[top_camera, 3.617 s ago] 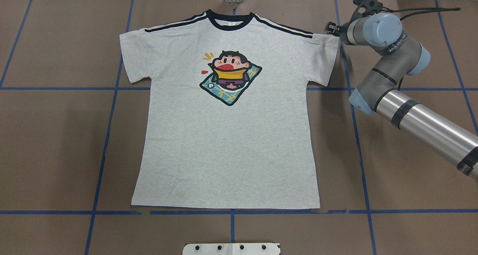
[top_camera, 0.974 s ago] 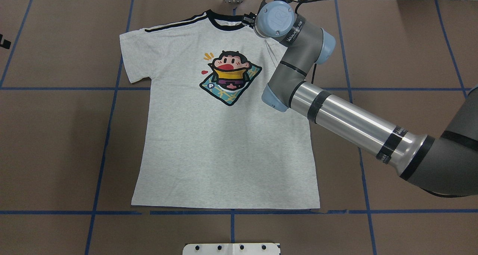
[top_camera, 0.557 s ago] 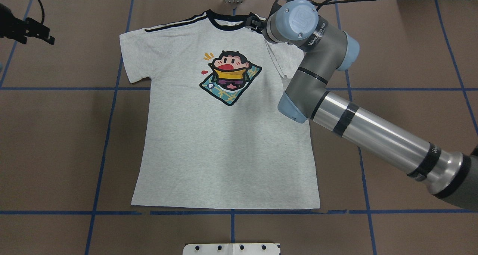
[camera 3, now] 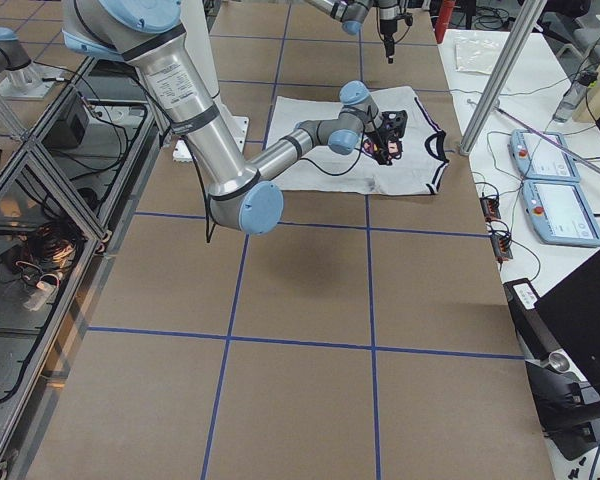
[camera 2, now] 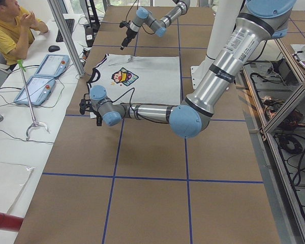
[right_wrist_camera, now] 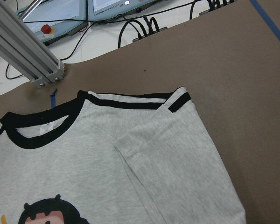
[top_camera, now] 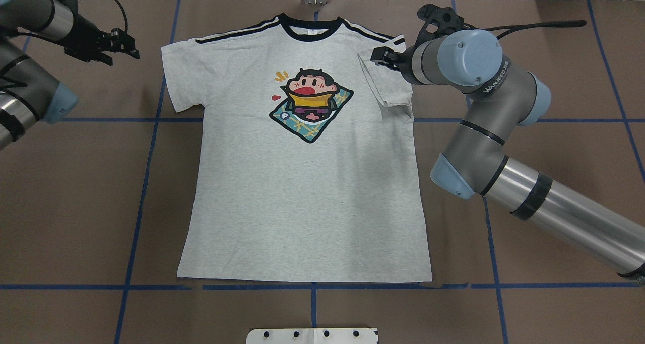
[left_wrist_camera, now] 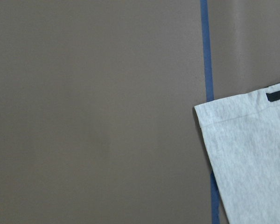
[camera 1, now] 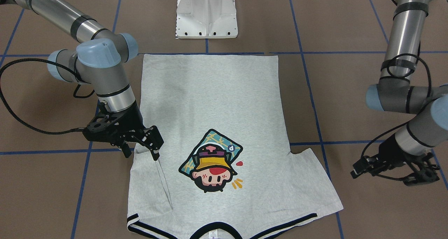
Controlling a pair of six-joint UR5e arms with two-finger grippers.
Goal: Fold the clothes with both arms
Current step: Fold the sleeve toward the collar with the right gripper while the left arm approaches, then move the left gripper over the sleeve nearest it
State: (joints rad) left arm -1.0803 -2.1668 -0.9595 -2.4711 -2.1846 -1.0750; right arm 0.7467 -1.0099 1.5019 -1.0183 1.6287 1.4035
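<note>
Wide and empty, the right end effector (camera 1: 140, 150) hangs over the folded 2 o'clock sleeve (top_camera: 387, 84) of the limp, light T-shirt (top_camera: 302, 198); the left end effector (top_camera: 132, 47), equally wide, faces the 10 o'clock hem (top_camera: 169, 82), likely best pinched.

Your left gripper (top_camera: 132, 47) hangs over bare brown table (top_camera: 75, 193), just off the flat sleeve (top_camera: 181, 77). Nothing lies between them, and the strip of table along that side of the T-shirt (top_camera: 302, 208) is open down to the hem. On the other side the right arm (top_camera: 484, 137) slants across the table, so mind its elbow. The right gripper (camera 1: 140, 153) sits over the folded-in sleeve (top_camera: 385, 82). Beyond the collar stand an aluminium post (right_wrist_camera: 23, 51) and cables (right_wrist_camera: 144, 25). Past the hem, the white pedestal base (camera 1: 206, 15) blocks the middle.
</note>
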